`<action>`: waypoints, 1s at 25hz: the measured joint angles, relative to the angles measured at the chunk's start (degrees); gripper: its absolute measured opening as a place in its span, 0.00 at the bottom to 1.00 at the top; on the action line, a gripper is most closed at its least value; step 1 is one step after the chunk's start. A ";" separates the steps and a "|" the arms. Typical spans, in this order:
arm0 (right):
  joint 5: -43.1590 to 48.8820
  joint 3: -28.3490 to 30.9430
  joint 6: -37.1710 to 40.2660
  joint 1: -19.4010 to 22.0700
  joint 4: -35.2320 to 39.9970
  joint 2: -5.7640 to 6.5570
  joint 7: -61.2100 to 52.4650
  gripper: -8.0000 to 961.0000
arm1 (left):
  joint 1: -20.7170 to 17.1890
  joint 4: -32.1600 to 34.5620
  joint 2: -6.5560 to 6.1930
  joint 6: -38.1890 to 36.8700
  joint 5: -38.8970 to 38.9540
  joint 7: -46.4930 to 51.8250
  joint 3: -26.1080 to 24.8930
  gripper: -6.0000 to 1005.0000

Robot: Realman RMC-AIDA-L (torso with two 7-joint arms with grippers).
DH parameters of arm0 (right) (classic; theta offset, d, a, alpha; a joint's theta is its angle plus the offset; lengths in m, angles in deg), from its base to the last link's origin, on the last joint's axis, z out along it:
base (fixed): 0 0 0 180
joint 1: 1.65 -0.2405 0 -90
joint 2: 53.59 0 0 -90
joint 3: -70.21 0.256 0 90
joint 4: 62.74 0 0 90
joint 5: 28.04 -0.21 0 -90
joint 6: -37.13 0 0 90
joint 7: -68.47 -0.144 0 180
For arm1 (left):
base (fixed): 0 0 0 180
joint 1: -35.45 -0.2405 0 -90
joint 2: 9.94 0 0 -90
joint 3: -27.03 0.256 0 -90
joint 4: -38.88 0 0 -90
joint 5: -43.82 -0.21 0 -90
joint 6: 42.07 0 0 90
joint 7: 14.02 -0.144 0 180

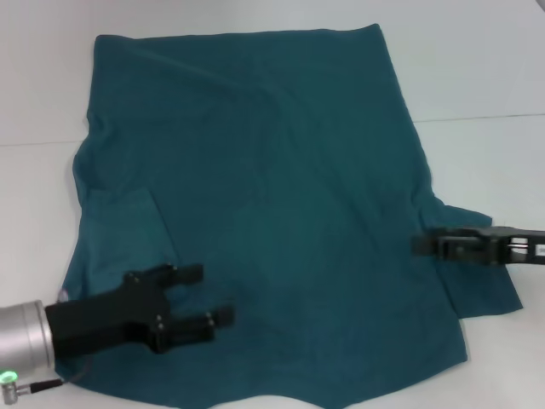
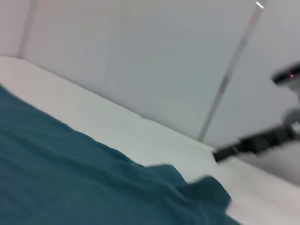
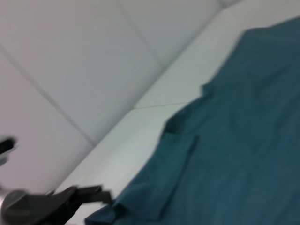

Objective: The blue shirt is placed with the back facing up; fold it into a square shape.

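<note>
hovering over blue shirt (image 1: 255, 187): left pincer (image 1: 200, 296) open, holding nothing.

Plain teal-blue shirt (image 1: 272, 204), white table (image 1: 485, 68), black grippers.

The shirt (image 1: 272, 204) is lying flat on the white table (image 1: 485, 68), spread out wide. It is covering most of the table. Its straight hem is pointing to the far side. Soft wrinkles are running across the cloth. One sleeve (image 1: 123, 223) is lying folded in on the left. The other sleeve (image 1: 477, 285) is sticking out on the right.

The left gripper (image 1: 204, 296) is reaching in from the near left corner, over the shirt. Its two black fingers (image 1: 183, 274) are standing apart with a gap between them. The right gripper (image 1: 423, 244) is reaching in from the right edge, over the shirt by the right sleeve.
</note>
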 joint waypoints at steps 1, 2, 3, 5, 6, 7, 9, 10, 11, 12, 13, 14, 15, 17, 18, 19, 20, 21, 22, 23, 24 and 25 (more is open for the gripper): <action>0.47 0.13 -0.60 0.96 1.05 0.84 -3.81 0.84 | -0.10 -0.01 0.03 0.12 -0.05 -1.60 1.04 0.88; 0.72 0.14 -0.91 1.21 1.31 1.07 -4.85 0.83 | -0.14 -0.02 0.06 0.34 -0.09 -2.66 1.81 0.88; 1.12 0.17 -1.32 1.53 1.64 1.36 -6.27 0.83 | -0.14 -0.02 0.08 0.60 -0.12 -3.52 2.38 0.88; 2.05 0.27 -2.02 2.12 2.20 2.00 -9.20 0.83 | -0.07 -0.04 0.09 0.95 -0.20 -4.89 3.38 0.88; 2.48 0.34 -2.21 2.37 2.43 2.28 -10.46 0.83 | 0.03 -0.04 0.10 1.04 -0.31 -5.50 3.80 0.88; 3.21 0.51 -2.29 2.55 2.50 2.52 -11.65 0.83 | 0.12 0.00 0.10 1.14 -0.54 -5.82 4.10 0.88; 4.88 1.25 -2.46 2.78 2.54 2.85 -13.56 0.83 | 0.35 0.21 0.11 1.63 -1.15 -6.21 4.72 0.88; 5.61 1.90 -2.52 2.88 2.55 2.92 -14.22 0.82 | 0.47 0.30 0.12 2.03 -1.39 -6.23 4.95 0.88; 6.40 2.61 -2.53 3.00 2.55 2.96 -14.89 0.82 | 0.59 0.33 0.12 2.46 -1.56 -6.23 5.18 0.88; 6.97 3.36 -2.54 3.12 2.56 2.97 -15.32 0.82 | 0.67 0.31 0.12 2.80 -1.60 -6.23 5.30 0.88; 7.61 4.39 -2.55 3.30 2.58 2.99 -15.73 0.82 | 0.73 0.28 0.12 3.01 -1.63 -6.23 5.33 0.88; 8.04 5.18 -2.58 3.43 2.60 3.02 -15.99 0.82 | 0.74 0.26 0.12 3.15 -1.64 -6.23 5.33 0.88; 8.57 6.18 -2.81 3.67 2.90 3.03 -16.35 0.82 | 0.75 0.26 0.12 3.15 -1.65 -6.23 5.34 0.88; 9.63 7.60 -3.65 4.18 3.66 3.08 -17.30 0.82 | 0.81 0.26 0.12 3.15 -1.67 -6.17 5.36 0.88; 10.25 7.99 -4.32 4.46 4.12 3.08 -17.87 0.81 | 0.88 0.22 0.12 3.17 -1.67 -6.09 5.38 0.88; 10.91 8.29 -4.92 4.68 4.48 3.08 -18.39 0.81 | 0.94 0.16 0.12 3.19 -1.68 -6.03 5.42 0.88; 11.65 8.39 -5.52 4.79 4.66 3.08 -18.87 0.81 | 1.01 0.11 0.12 3.20 -1.68 -5.99 5.48 0.88; 12.29 8.49 -6.07 4.84 4.77 3.08 -19.23 0.81 | 1.04 0.08 0.12 3.22 -1.68 -5.94 5.63 0.88; 13.05 8.58 -6.68 4.87 4.89 3.07 -19.67 0.81 | 1.09 0.07 0.12 3.22 -1.68 -5.90 5.78 0.88; 13.89 8.65 -7.41 4.87 5.03 3.04 -20.18 0.81 | 1.12 0.04 0.12 3.24 -1.69 -5.85 5.92 0.88; 14.63 8.71 -8.16 4.82 5.20 2.96 -20.62 0.81 | 1.14 0.03 0.12 3.26 -1.69 -5.81 5.98 0.88; 15.11 8.72 -8.74 4.71 5.31 2.86 -20.88 0.81 | 1.17 0.00 0.12 3.28 -1.68 -5.79 6.01 0.88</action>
